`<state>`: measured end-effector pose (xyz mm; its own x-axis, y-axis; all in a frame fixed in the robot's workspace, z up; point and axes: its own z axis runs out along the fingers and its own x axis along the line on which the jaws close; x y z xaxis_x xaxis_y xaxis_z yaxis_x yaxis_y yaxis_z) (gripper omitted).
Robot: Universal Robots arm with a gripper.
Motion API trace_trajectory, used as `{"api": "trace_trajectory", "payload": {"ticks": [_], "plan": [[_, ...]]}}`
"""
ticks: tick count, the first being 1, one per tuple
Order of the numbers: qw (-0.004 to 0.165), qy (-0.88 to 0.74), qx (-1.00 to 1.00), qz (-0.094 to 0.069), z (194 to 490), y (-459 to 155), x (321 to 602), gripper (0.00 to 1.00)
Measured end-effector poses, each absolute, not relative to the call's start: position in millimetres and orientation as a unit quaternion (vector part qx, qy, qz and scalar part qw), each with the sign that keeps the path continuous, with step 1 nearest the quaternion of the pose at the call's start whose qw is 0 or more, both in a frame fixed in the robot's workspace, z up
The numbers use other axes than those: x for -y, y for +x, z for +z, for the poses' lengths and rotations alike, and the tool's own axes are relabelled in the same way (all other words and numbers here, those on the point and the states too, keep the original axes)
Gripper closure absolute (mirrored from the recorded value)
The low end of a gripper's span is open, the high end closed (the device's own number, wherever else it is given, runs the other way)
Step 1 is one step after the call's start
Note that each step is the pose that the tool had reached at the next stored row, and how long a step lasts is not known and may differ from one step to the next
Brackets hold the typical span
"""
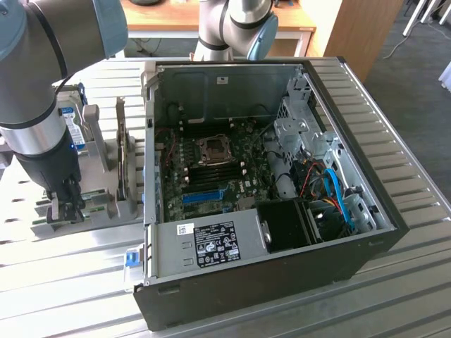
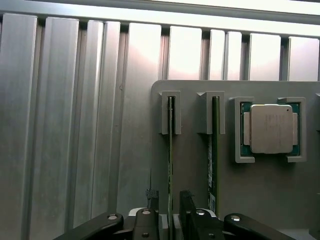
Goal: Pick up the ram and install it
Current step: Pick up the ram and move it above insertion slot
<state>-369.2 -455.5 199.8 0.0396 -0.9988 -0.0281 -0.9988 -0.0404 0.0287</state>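
Pincer: the pincer (image 2: 169, 200) is low over the holder plate (image 2: 195, 170), its fingers (image 2: 152, 199) spread, one on each side of a thin green stick, with a little daylight showing on either face.
Ram: the ram (image 2: 170, 150) stands on edge in the plate's slot, gripped by nothing yet; a second stick (image 2: 214, 150) stands in the slot just beside it, and the processor chip (image 2: 270, 128) lies in its own cradle beyond that.
Risk, off-centre close: the stick looks nearer one finger than the other, so a close from here may push it sideways and wedge it in the slot.
Risk, neighbour: the outer finger sits between the two sticks; any drift towards the second stick may knock or tilt it.
Risk, grip: the faces are narrow and carry small chips, so a shallow or skewed pinch may let the board twist or slip on the lift.
Risk, lift: a pull that is not straight along the slot may drag the plate along with the stick.
Risk, install: the memory slots (image 1: 211, 171) lie deep inside the computer case (image 1: 282, 267), close to its walls, so a tilted board may miss its slot.
Surface: ribbed pale metal slats (image 1: 412, 165), carrying the case and, at the exterior view's left, the plate and a blue-labelled hard drive (image 1: 74, 127).
Room: a wooden desk (image 1: 299, 21) behind, another arm (image 1: 236, 24) beside it, and dark floor (image 1: 416, 63) at the exterior view's right.
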Motion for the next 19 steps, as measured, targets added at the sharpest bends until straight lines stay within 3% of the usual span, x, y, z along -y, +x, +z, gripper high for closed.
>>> {"api": "trace_trajectory", "payload": {"ticks": [19], "plan": [[0.001, 0.723, 0.69, -0.02, 199.6, -366.8, 455.4, 0.69]]}}
